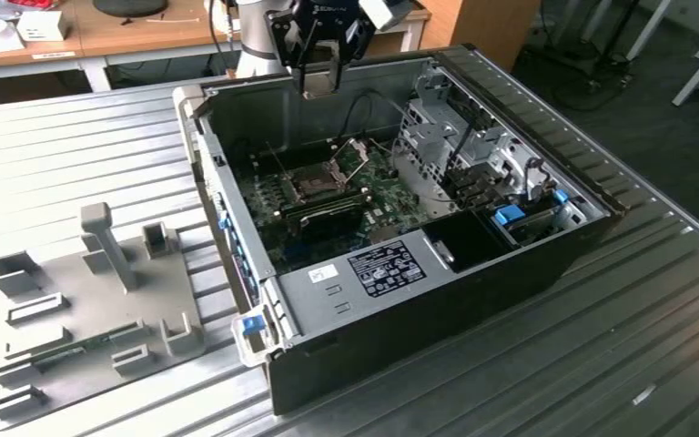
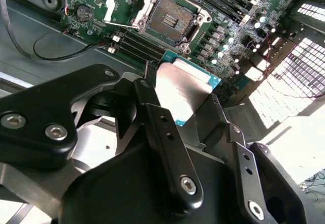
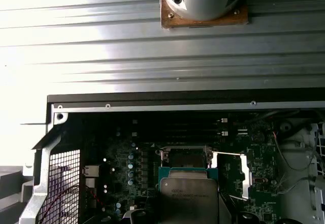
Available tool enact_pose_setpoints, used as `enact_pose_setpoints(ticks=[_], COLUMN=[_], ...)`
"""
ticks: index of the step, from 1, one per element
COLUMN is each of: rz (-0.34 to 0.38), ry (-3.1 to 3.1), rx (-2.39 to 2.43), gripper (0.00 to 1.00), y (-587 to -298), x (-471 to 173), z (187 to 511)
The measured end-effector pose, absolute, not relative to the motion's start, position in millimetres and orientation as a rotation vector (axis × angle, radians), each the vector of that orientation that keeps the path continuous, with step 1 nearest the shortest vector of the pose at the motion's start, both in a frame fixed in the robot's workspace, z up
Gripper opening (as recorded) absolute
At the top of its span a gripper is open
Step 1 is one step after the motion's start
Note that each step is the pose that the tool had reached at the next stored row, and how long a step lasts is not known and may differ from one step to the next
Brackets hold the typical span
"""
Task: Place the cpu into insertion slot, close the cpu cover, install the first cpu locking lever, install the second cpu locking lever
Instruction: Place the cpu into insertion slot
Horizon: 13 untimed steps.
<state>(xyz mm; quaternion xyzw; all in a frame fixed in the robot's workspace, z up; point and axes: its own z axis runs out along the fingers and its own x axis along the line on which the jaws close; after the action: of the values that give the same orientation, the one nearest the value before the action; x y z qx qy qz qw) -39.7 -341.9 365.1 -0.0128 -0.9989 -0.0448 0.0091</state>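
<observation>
1. We are on the first step. The cpu [image 2: 185,89] is not yet on the board, and the gripper [image 1: 318,82] is clamped on it, with its fingers [image 2: 157,127] pressing two opposite edges.
2. In the exterior view the gripper hangs over the far wall of the open computer case [image 1: 544,264], well above the green circuit board [image 1: 386,196].
3. The insertion slot [image 2: 170,18] lies bare towards the exterior view's left of the board. The cpu cover [image 3: 245,176] is swung open beside it.
4. We judge that seating calls for the chip to be level, squared to the slot's rim and directly above it. A tilted entry could harm the contacts.
</observation>
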Motion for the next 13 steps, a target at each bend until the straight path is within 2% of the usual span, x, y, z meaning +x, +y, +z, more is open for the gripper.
enact_pose_setpoints(ticks=[13], rz=[-0.14], ry=[-3.12], rx=[-0.04], gripper=[0.54], y=[-341.9], x=[-39.7], z=[362.4])
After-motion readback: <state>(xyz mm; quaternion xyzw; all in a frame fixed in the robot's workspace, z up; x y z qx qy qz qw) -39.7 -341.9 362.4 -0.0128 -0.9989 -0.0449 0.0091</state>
